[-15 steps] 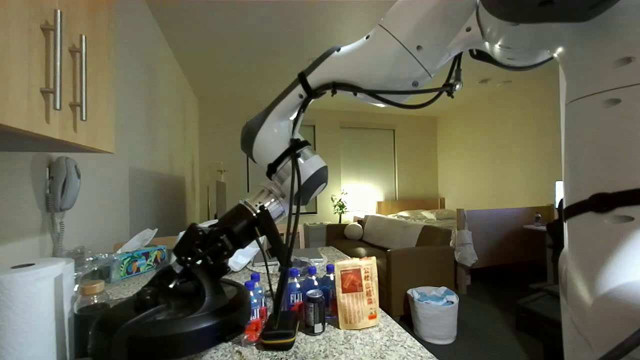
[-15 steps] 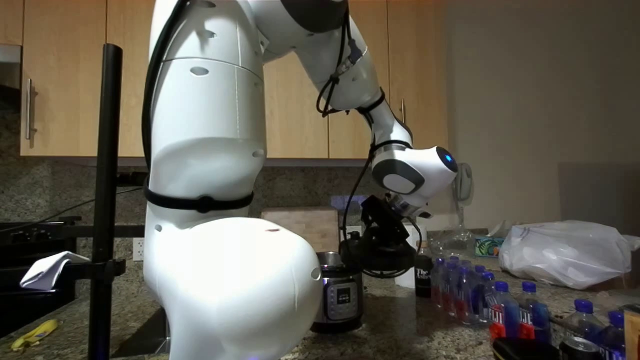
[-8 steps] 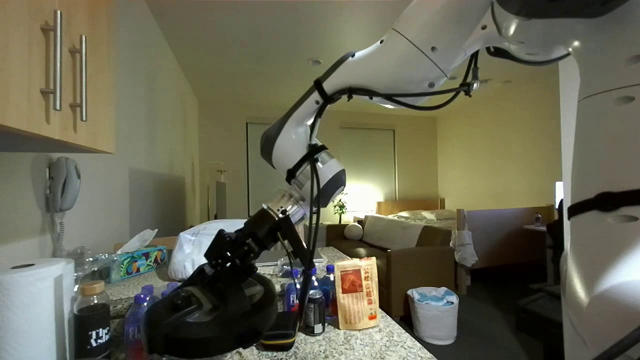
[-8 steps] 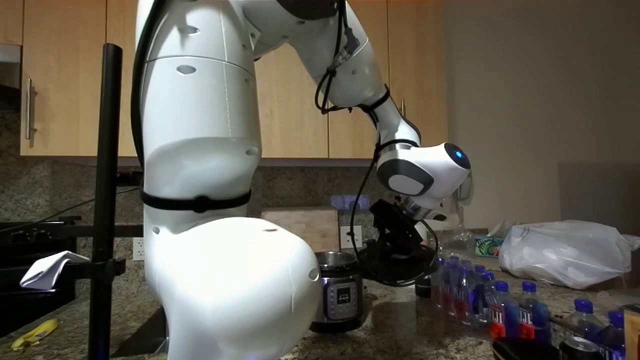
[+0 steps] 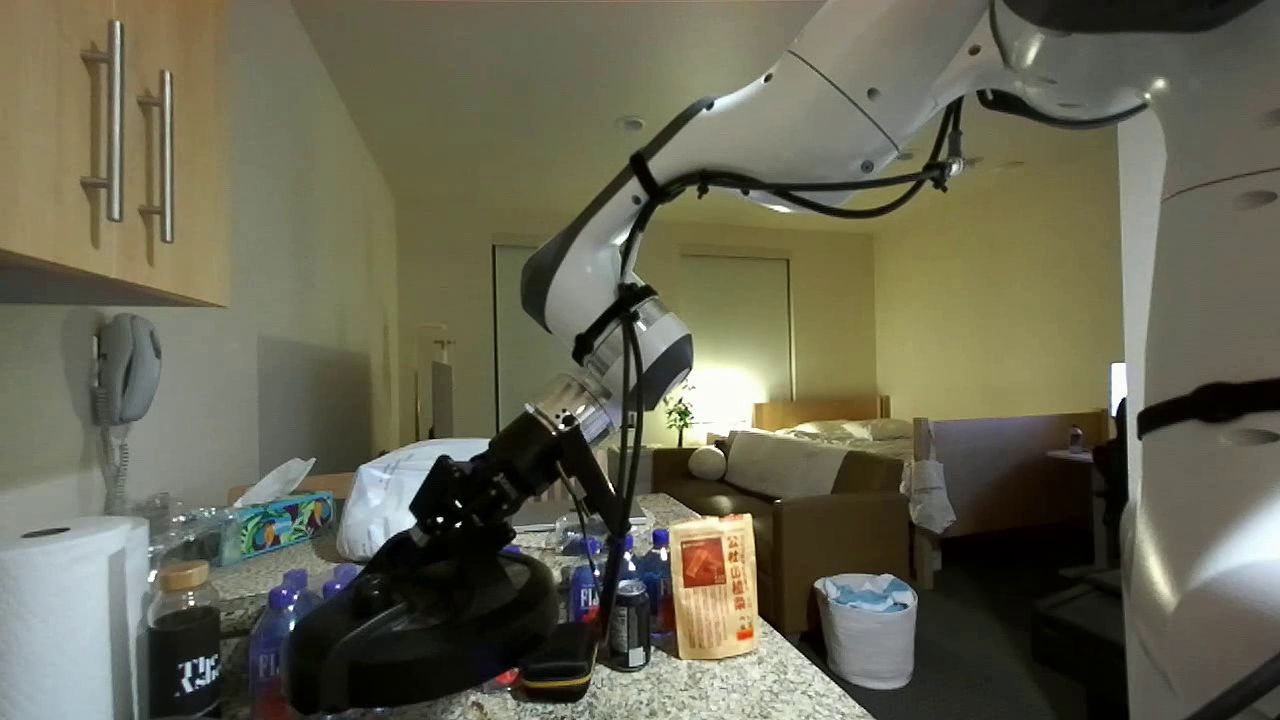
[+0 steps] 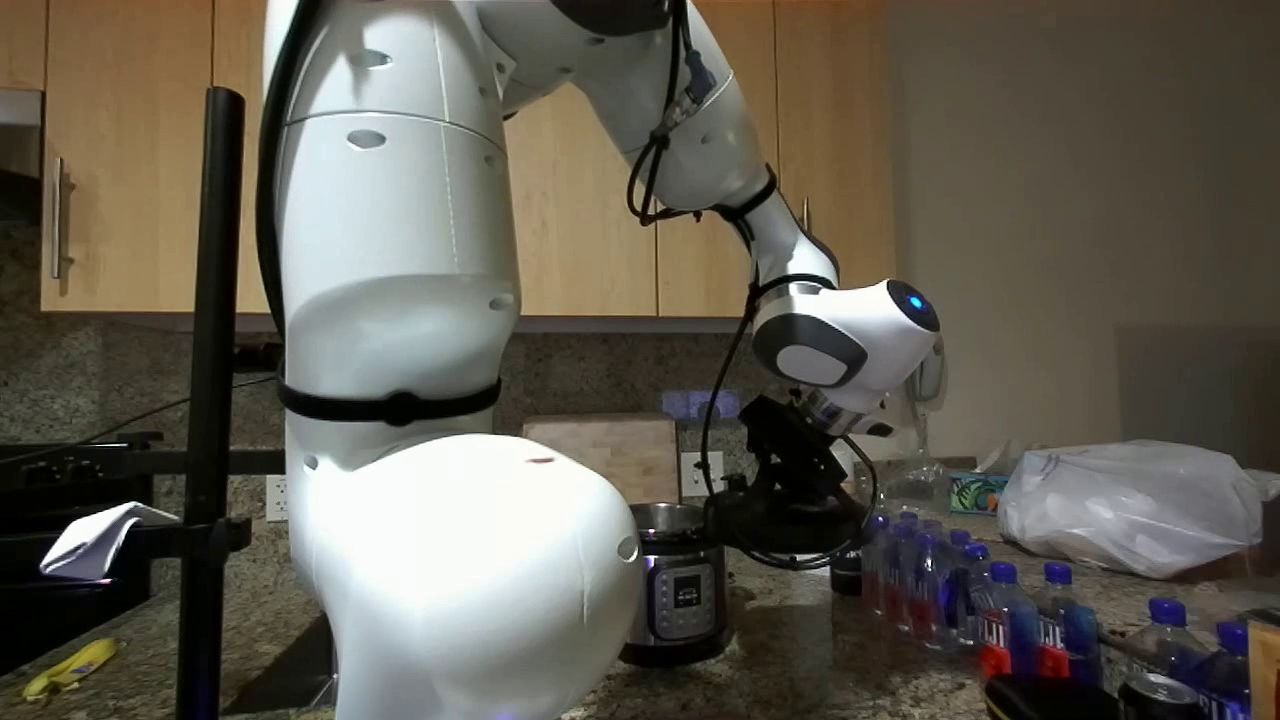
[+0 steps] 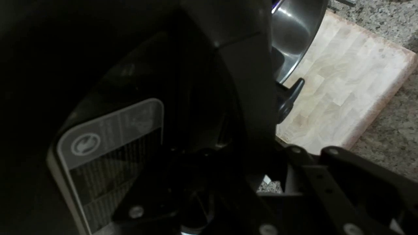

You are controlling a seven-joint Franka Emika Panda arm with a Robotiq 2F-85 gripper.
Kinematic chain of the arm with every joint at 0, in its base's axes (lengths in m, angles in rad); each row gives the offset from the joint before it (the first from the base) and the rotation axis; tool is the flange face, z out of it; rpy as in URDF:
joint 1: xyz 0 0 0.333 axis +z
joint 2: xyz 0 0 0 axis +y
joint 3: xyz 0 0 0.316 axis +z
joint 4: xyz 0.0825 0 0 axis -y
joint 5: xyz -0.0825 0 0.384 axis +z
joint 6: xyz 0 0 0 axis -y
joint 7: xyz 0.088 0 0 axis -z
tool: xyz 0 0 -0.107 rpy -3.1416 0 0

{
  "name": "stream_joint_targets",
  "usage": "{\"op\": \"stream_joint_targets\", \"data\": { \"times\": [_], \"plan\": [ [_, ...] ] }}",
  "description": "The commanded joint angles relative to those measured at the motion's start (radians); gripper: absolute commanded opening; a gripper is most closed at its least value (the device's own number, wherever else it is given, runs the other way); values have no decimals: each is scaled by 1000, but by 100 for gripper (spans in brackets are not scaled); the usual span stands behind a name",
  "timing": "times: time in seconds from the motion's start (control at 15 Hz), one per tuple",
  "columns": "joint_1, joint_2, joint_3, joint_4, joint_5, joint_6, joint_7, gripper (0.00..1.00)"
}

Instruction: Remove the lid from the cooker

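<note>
Lid (image 5: 428, 640), broad, round and black, grey-and-black label (image 7: 114, 143) on top, in the grasp of the gripper (image 5: 434, 540).

Dim yellowish light, bright glow near the bed (image 5: 850, 430), arm (image 6: 440, 550) partly overexposed, lid (image 7: 209, 81) near-black in wrist view

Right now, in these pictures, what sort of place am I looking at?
Probably a studio home: wall cabinets and a cooker suggest a kitchen, while a bed shows in the same open room.
</note>
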Motion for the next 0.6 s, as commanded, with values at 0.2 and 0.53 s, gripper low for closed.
{"op": "stream_joint_targets", "data": {
  "times": [0.2,0.53],
  "plan": [
    [-36,2,-38,-40,25,24,-34,1],
    [-114,24,-131,-48,16,-127,-95,1]
  ]
}}
